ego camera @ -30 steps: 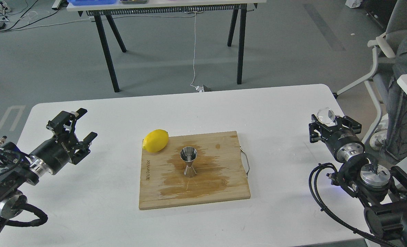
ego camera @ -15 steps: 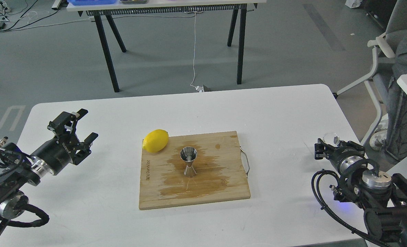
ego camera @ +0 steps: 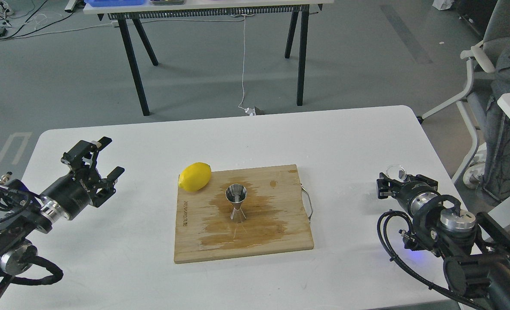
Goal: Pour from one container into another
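The steel jigger (ego camera: 236, 201) stands upright in the middle of a wooden cutting board (ego camera: 280, 232), on a wet brown stain. Low over the table's right side, my right gripper (ego camera: 400, 180) is shut on the small clear glass cup (ego camera: 397, 172), which shows just past its fingers. The cup is far to the right of the jigger, beyond the board's metal handle (ego camera: 308, 206). On the left, my left gripper (ego camera: 107, 157) hovers open and empty, well away from the board.
A yellow lemon (ego camera: 195, 176) rests at the board's far left corner. The white table (ego camera: 349, 142) ends close behind my right gripper, with an office chair (ego camera: 491, 51) beyond that edge. Another table (ego camera: 211, 8) stands farther back.
My right gripper has come down towards the table and shifted left, carrying the glass cup. The left arm has barely moved; jigger and lemon are unchanged.
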Tool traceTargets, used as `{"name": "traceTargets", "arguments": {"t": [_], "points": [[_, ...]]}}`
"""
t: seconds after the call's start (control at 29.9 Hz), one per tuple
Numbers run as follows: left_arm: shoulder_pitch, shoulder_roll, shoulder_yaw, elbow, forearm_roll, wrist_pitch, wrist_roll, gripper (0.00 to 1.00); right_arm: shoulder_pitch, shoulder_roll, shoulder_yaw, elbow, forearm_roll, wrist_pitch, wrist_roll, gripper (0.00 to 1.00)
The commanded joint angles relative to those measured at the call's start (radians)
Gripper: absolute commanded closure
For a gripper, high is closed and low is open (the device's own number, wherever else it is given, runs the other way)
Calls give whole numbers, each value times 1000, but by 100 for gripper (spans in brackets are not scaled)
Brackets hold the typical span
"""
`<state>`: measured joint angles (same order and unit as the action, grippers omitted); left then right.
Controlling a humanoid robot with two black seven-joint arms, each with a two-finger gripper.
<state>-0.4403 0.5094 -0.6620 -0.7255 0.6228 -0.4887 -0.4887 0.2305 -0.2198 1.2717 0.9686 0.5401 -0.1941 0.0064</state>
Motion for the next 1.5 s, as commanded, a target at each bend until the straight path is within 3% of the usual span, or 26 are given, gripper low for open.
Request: {"name": "traceTargets", "arguments": {"t": [0.0, 1.47], "points": [[0, 0, -1, 0, 0, 0, 0, 2, 1, 2, -5, -1, 0, 1, 0, 73], [0, -2, 1, 0, 0, 0, 0, 2, 0, 10, -5, -31, 0, 1, -5, 53]]}}
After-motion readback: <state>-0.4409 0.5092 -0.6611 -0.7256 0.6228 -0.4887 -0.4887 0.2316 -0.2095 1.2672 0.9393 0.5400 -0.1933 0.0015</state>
